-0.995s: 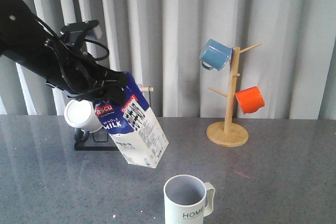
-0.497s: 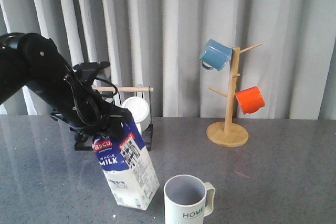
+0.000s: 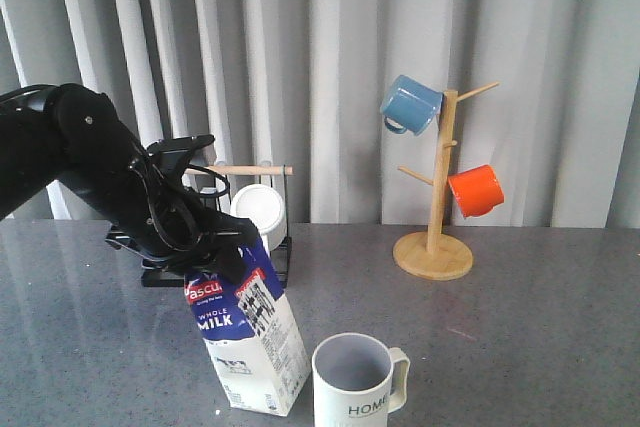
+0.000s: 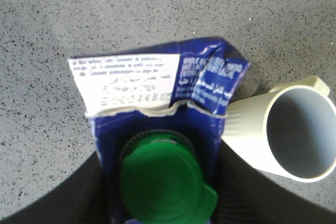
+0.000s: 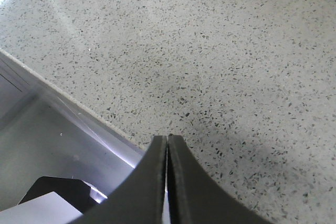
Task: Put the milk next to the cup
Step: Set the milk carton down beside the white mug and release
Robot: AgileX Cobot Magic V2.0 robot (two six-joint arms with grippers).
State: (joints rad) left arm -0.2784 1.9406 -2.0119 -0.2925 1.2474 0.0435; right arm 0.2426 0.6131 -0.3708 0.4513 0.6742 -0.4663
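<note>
We find the left gripper [image 3: 222, 252] with its fingers clamped on the top of the milk [image 3: 250, 337], which leans slightly on the table [image 3: 520, 347] just left of the cup [image 3: 355, 379], while the right gripper [image 5: 167, 182] shows its fingers pressed together, holding nothing.

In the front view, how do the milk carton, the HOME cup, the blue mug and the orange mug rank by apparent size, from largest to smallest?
1. Milk carton: clearly largest.
2. HOME cup: it stands nearest the camera, which enlarges it, and the frame edge cuts off its bottom.
3. Blue mug and orange mug: they look alike on the wooden tree, so I do not rank them.
</note>
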